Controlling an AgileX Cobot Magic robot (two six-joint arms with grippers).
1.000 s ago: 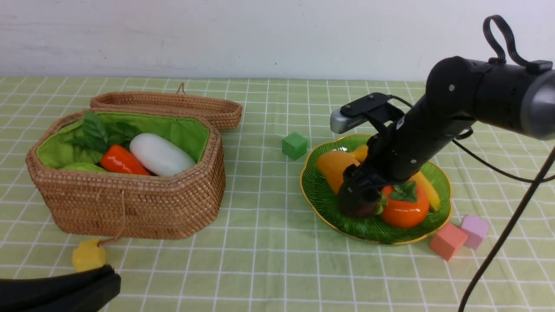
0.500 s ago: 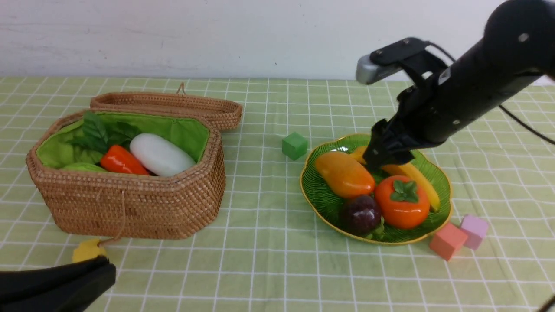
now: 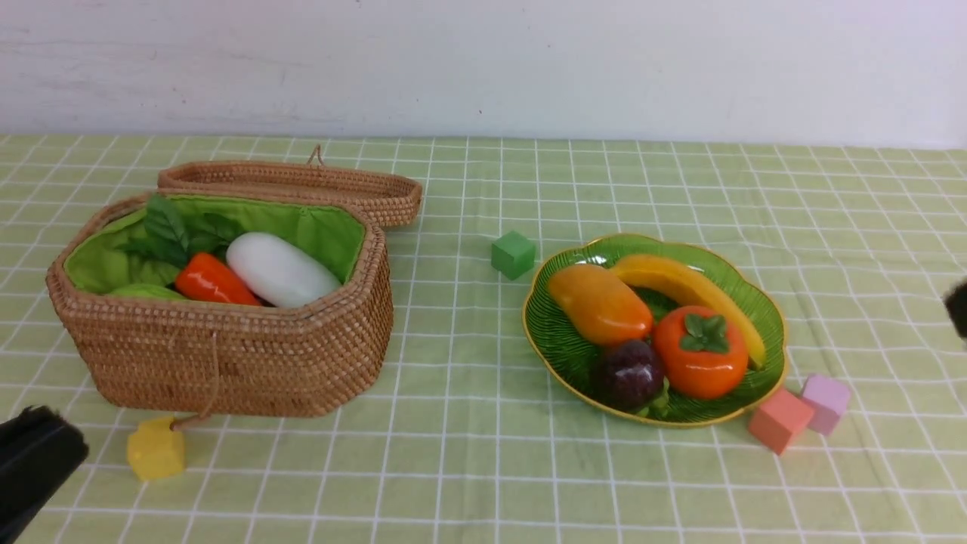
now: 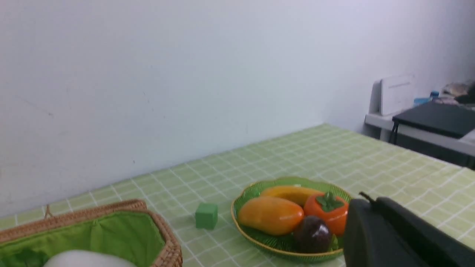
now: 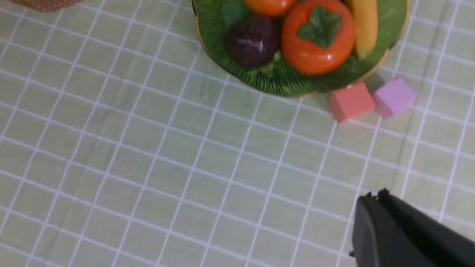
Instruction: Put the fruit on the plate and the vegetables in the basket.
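Observation:
On the green plate [image 3: 559,340] lie the mango [image 3: 600,304], banana [image 3: 695,291], persimmon [image 3: 702,355] and mangosteen [image 3: 631,374]. The open wicker basket [image 3: 227,363] holds a carrot [image 3: 211,281], a white radish [image 3: 279,270] and a green gourd [image 3: 143,291] under green leaves; no eggplant shows. My left gripper [image 4: 367,199] is shut and empty, high over the near left corner [image 3: 34,461]. My right gripper [image 5: 375,194] is shut and empty, pulled back near the right edge [image 3: 958,306], over bare cloth on the near side of the plate [image 5: 222,52].
A green cube [image 3: 513,254] sits between basket and plate. A yellow cube [image 3: 155,448] lies in front of the basket by its cord. A salmon cube [image 3: 780,420] and a lilac cube [image 3: 826,403] touch the plate's near right rim. The basket lid [image 3: 302,185] lies behind it.
My right gripper let go of the mangosteen on the plate, rose, drew back out to the right and shut. The left arm slid further out at the lower left.

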